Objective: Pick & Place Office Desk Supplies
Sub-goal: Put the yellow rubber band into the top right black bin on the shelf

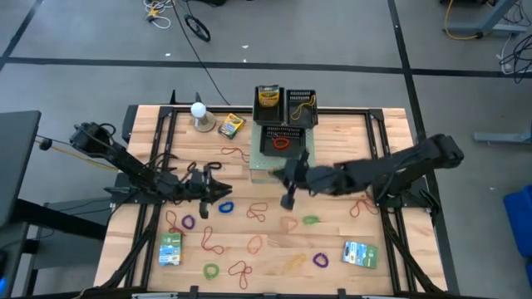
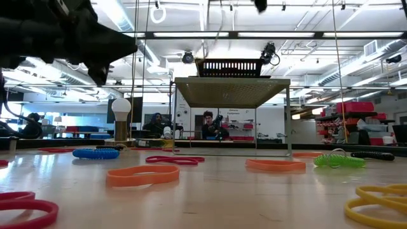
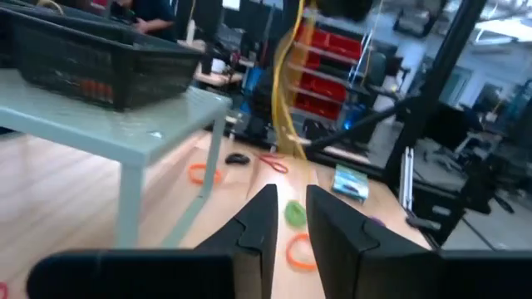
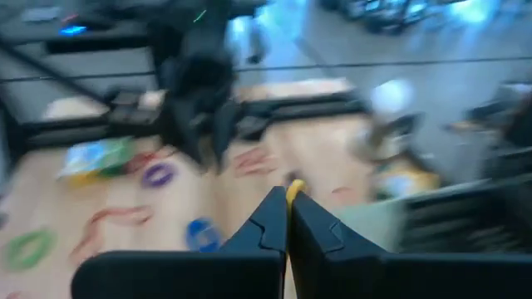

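Note:
Rubber bands in several colours (image 1: 256,212) lie scattered over the wooden table. One crayon box (image 1: 268,96) sits in a black tray; another (image 1: 231,125) lies beside the white ball. Flat packets lie near the left (image 1: 170,248) and right (image 1: 359,253) near corners. My right gripper (image 4: 289,196) hovers above mid-table (image 1: 288,193), shut on a yellow rubber band (image 4: 293,190). My left gripper (image 3: 291,218) is low over the table's left half (image 1: 221,193), narrowly open and empty; a green band (image 3: 294,213) shows through its gap. My right gripper pinches the yellow rubber band (image 4: 293,190) between its two fingertips. Only a short bit of the band shows there. In the left wrist view a yellow strand (image 3: 287,91) hangs down below the raised gripper, lifted off the table.
Black mesh trays (image 1: 301,106) stand on a small grey-green stand (image 2: 230,84) at the table's far middle. The white ball on its base (image 1: 199,115) is at far left. Dark rails (image 1: 384,141) run along the table's sides. People sit in the room beyond (image 2: 208,124).

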`<state>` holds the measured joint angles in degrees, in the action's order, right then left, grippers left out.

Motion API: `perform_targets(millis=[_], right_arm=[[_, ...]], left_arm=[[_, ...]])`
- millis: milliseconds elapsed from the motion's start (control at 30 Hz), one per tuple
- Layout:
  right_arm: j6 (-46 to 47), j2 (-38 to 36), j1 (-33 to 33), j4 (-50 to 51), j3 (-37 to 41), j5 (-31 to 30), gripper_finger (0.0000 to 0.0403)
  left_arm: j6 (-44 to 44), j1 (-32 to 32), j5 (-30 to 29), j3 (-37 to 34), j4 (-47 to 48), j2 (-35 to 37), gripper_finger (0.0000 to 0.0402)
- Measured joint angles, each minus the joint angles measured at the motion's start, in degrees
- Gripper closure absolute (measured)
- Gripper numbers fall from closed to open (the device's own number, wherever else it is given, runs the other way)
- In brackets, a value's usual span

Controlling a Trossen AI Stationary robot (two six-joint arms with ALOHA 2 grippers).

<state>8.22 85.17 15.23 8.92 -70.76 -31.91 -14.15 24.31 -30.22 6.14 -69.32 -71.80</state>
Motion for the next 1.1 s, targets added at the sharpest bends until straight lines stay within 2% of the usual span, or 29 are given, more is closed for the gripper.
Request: perform_targets(millis=[200,500,633,800,1000,1100], right_arm=[[-5.1,-1.4,-7.0,12.2,-11.1,-7.6,0.0398],[-10.6,-1.2,-24.7,15.4,-14.7,-7.8,0.0398],[-10.1,-1.2,-31.9,15.6,-12.6,-4.9,0.0398],[-7.1,-1.1,-38.7,14.5,-7.5,2.2,0.0398],[-6.1,-0.7,-43.1,8.9,-0.8,7.6,0.0397],[-4.2,-0.7,-44.3,8.6,1.0,9.4,0.0385]], left_arm=[[-0.1,-0.5,-0.1,-0.5,0.1,0.0,0.0336],[-0.5,-0.5,-1.1,-0.5,0.3,0.0,0.0336],[-0.7,-0.6,-1.1,-0.5,0.6,0.0,0.0336],[-0.7,-0.7,-1.3,-0.5,0.7,0.0,0.0336],[-0.4,-0.8,-1.7,-0.5,0.9,0.0,0.0336],[-0.3,-0.8,-1.9,-0.5,1.1,0.0,0.0336]])
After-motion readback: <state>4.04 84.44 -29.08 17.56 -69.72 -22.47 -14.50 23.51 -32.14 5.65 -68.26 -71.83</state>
